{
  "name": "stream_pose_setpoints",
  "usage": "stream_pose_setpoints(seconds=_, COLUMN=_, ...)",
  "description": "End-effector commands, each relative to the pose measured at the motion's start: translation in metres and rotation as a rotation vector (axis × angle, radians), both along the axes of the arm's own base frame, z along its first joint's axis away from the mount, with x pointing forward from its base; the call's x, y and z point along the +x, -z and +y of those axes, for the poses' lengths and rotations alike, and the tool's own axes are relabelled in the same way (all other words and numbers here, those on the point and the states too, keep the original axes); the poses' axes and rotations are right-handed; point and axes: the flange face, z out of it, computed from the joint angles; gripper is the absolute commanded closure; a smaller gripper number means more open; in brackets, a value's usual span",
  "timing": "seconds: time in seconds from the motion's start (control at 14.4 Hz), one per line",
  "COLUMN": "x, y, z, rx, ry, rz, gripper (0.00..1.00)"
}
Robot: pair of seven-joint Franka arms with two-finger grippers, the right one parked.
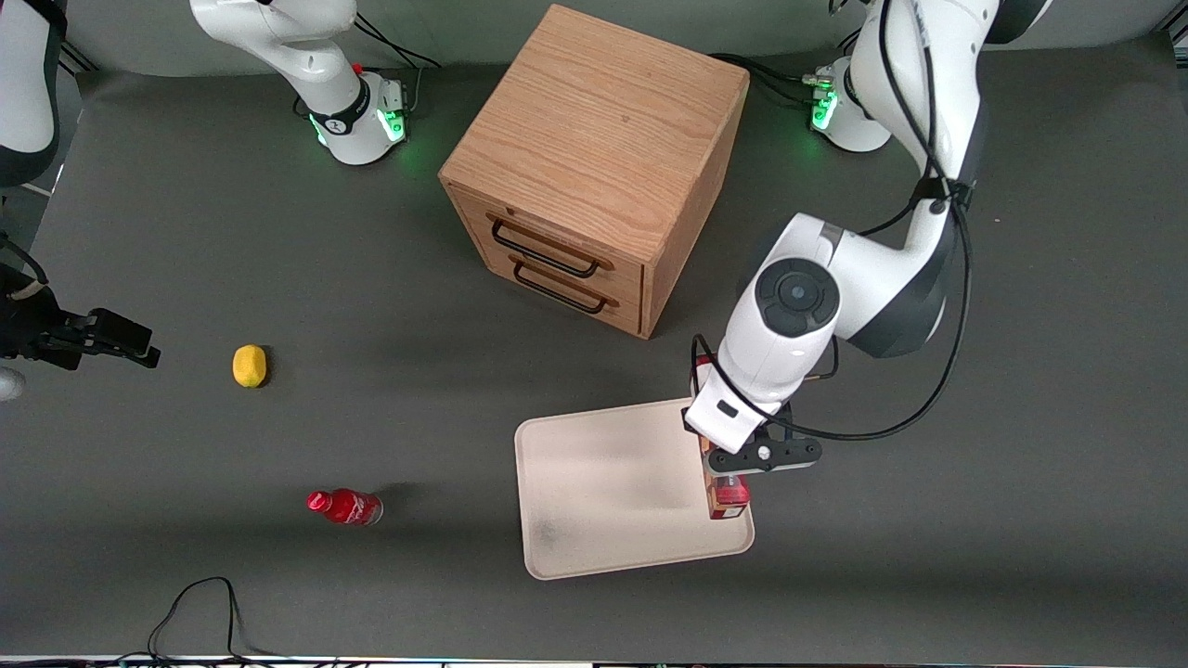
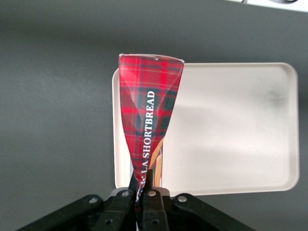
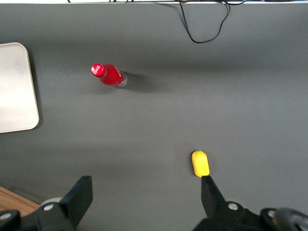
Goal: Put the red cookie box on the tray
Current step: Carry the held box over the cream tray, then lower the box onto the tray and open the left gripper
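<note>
My left gripper [image 1: 733,464] is shut on the red cookie box [image 1: 729,496], a slim tartan carton reading "SHORTBREAD". In the wrist view the fingers [image 2: 150,179] pinch the red cookie box [image 2: 149,106] around its middle, and the carton sticks out on both sides of my left gripper [image 2: 143,181]. Its lower end is over the cream-white tray [image 2: 231,130], just inside the rim nearest the working arm's end of the table. I cannot tell whether the box touches the tray [image 1: 575,520]. The arm hides most of the carton in the front view.
A wooden two-drawer cabinet [image 1: 594,167] stands farther from the front camera than the tray. Toward the parked arm's end lie a small red bottle [image 1: 345,507] and a yellow lemon [image 1: 249,365]. A black cable [image 1: 195,612] loops near the table's front edge.
</note>
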Motion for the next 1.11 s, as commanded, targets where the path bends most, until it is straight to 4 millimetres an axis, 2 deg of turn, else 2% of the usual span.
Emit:
stream_pose_setpoints(seconds=0.0, x=0.010, y=0.013, z=0.002, rx=-0.015, ry=-0.025, rz=-0.012, gripper=1.00)
stream_pose_setpoints(seconds=0.35, x=0.019, y=0.071, z=0.002, rx=-0.024, ry=-0.026, rz=-0.042, gripper=1.00)
stream_pose_setpoints(seconds=0.49, x=0.021, y=0.089, z=0.006, rx=-0.010, ry=-0.023, rz=-0.034, gripper=1.00)
stream_pose_setpoints(seconds=0.83, x=0.023, y=0.118, z=0.013, rx=0.017, ry=-0.023, rz=-0.015, gripper=1.00)
stream_pose_setpoints(seconds=1.04, x=0.026, y=0.127, z=0.019, rx=0.024, ry=-0.029, rz=-0.015, gripper=1.00)
